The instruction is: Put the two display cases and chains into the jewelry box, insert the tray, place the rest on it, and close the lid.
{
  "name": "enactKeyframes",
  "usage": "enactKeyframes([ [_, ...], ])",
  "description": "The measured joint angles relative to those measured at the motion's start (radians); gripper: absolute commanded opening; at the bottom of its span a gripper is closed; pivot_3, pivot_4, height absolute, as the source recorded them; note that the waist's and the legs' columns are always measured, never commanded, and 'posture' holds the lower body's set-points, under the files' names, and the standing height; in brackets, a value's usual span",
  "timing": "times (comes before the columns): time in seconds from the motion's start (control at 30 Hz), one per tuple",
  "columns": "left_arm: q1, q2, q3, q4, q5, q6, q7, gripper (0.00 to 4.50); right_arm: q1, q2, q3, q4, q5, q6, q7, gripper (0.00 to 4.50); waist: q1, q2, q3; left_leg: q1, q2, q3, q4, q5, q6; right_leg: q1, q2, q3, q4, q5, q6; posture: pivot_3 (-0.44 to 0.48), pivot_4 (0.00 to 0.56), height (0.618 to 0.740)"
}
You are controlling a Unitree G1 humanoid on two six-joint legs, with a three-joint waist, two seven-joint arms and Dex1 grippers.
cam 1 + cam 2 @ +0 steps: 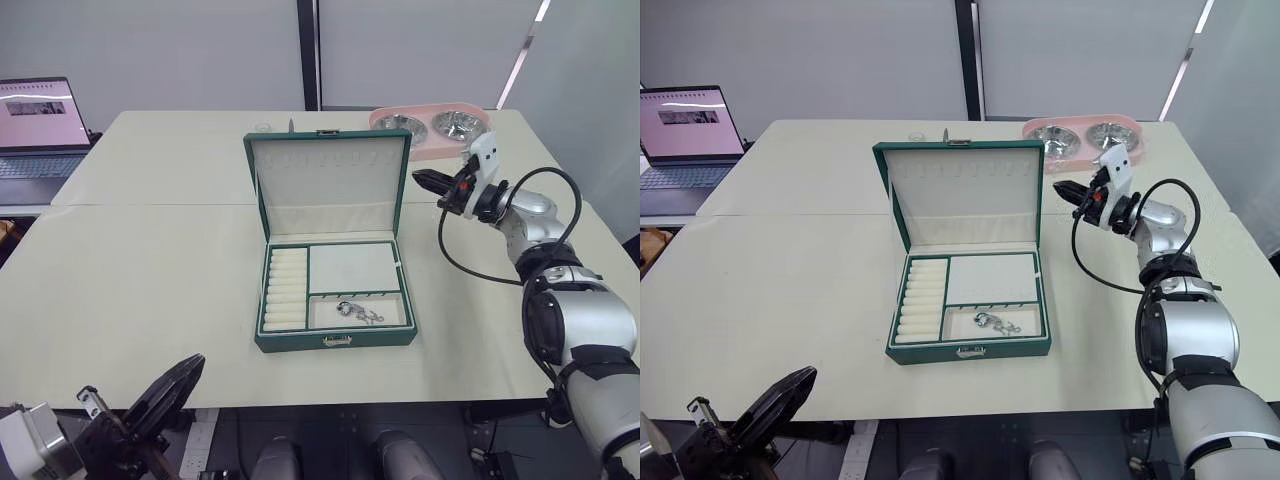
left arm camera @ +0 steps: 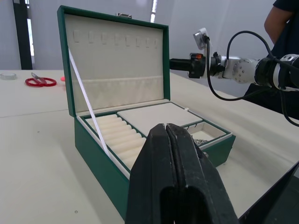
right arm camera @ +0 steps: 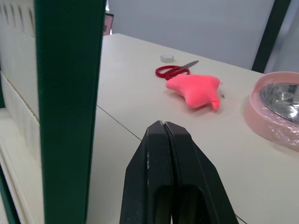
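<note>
The dark green jewelry box (image 1: 335,341) stands open at the table's middle, its lid (image 1: 328,185) upright. The tray (image 1: 350,268) sits inside it, ring rolls on the left. A silver chain (image 1: 359,312) lies in the tray's front right compartment. The two display cases are hidden. My right gripper (image 1: 418,177) is shut and empty, hovering just right of the lid's right edge (image 3: 70,107). My left gripper (image 1: 192,365) is shut and empty, low in front of the table's near edge, pointing at the box (image 2: 107,163).
A pink double pet bowl (image 1: 432,130) stands at the back right. Behind the box lie red scissors (image 3: 175,71), a pink star-shaped toy (image 3: 195,91) and a small clear dish (image 3: 166,58). A laptop (image 1: 40,125) is at the far left. A person (image 2: 285,18) stands beyond the table's right side.
</note>
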Motion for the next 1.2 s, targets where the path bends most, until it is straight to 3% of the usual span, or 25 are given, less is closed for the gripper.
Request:
enactKeyframes([
  [0.33,0.002,0.011,-0.01,0.014,0.0,-0.012,-0.02,0.0,0.018,-0.006,-0.008,-0.113,0.069,0.166,0.211,0.03,0.0,0.0,0.0,0.0,0.0,0.0,0.0,0.0,0.0,0.0,0.0,0.0,0.0,0.0,0.0,0.0,0.15,0.74],
  [0.5,-0.014,0.025,-0.011,0.03,0.001,-0.012,-0.022,0.0,0.118,-0.038,0.022,-0.3,0.113,0.344,0.346,0.03,0.0,0.0,0.0,0.0,0.0,-0.001,0.0,0.0,0.0,0.0,0.0,0.0,0.0,0.0,0.0,0.0,0.15,0.74],
  [0.7,-0.029,0.028,-0.012,0.056,0.01,-0.016,-0.031,0.0,0.3,-0.138,0.128,-0.65,0.151,0.542,0.475,0.03,0.002,0.0,0.0,0.0,0.0,-0.001,0.0,0.0,0.0,0.0,0.0,-0.001,0.0,0.0,0.0,0.0,0.15,0.74],
  [0.9,-0.044,0.024,-0.02,0.071,0.024,-0.021,-0.038,0.0,0.398,-0.223,0.193,-0.88,0.198,0.628,0.477,0.03,0.003,0.0,0.0,0.0,0.0,-0.001,0.0,0.0,0.0,0.0,0.001,0.0,0.0,0.0,0.0,0.0,0.15,0.74],
  [1.07,-0.08,0.029,-0.019,0.097,0.027,-0.018,-0.015,0.0,0.421,-0.28,0.153,-0.839,0.197,0.596,0.425,0.03,0.006,0.0,0.0,0.0,0.0,-0.001,0.0,0.0,0.0,0.001,0.001,-0.001,-0.002,0.0,0.0,0.0,0.15,0.74],
  [1.17,-0.117,0.079,-0.001,0.134,0.037,0.024,0.049,0.0,0.463,-0.282,0.096,-0.807,0.198,0.563,0.339,0.03,0.007,-0.001,0.001,0.0,0.0,-0.002,0.0,0.0,0.0,0.001,0.001,-0.001,-0.001,0.0,0.0,0.0,0.15,0.74],
  [1.2,-0.142,0.101,0.01,0.146,0.042,0.049,0.085,0.36,0.481,-0.283,0.079,-0.803,0.198,0.555,0.317,0.41,0.007,-0.001,0.001,0.0,0.0,-0.002,0.0,0.0,0.0,0.001,0.001,-0.001,-0.001,0.0,0.0,0.0,0.15,0.74],
])
